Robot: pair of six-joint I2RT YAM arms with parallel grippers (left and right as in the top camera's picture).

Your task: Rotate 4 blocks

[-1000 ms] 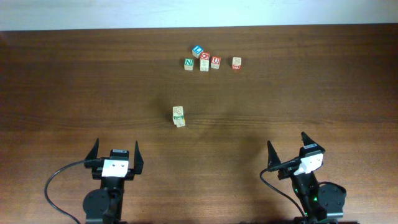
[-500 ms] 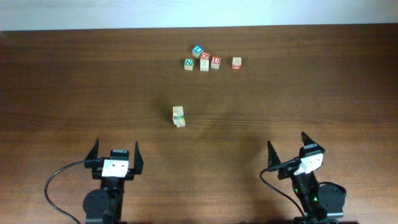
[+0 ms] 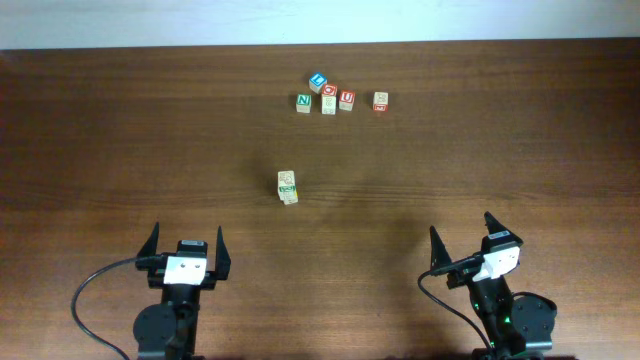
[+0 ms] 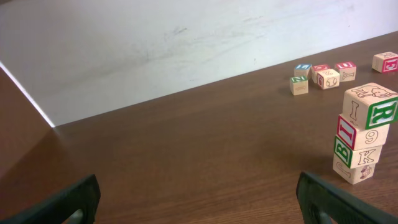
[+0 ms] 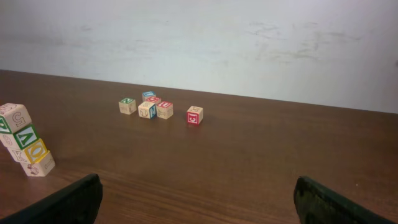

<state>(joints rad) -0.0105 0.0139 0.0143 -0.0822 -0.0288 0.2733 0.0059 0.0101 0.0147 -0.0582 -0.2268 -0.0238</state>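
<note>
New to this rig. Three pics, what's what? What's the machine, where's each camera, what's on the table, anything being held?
The machine is a pair of robot arms at a wooden table, each ending in two-finger jaws.

The overhead view looks straight down: the left gripper and right gripper sit at the near edge, both open and holding nothing.

The other two pictures come from a camera on each wrist, looking forward across the table. The dark shapes in their bottom corners are that arm's own fingers.

On the table there is a leaning stack of four alphabet blocks, which looks like a single block from above. Farther back lies a loose cluster of five blocks, with one more red-sided block just beside it. Neither arm is near any of them.
</note>
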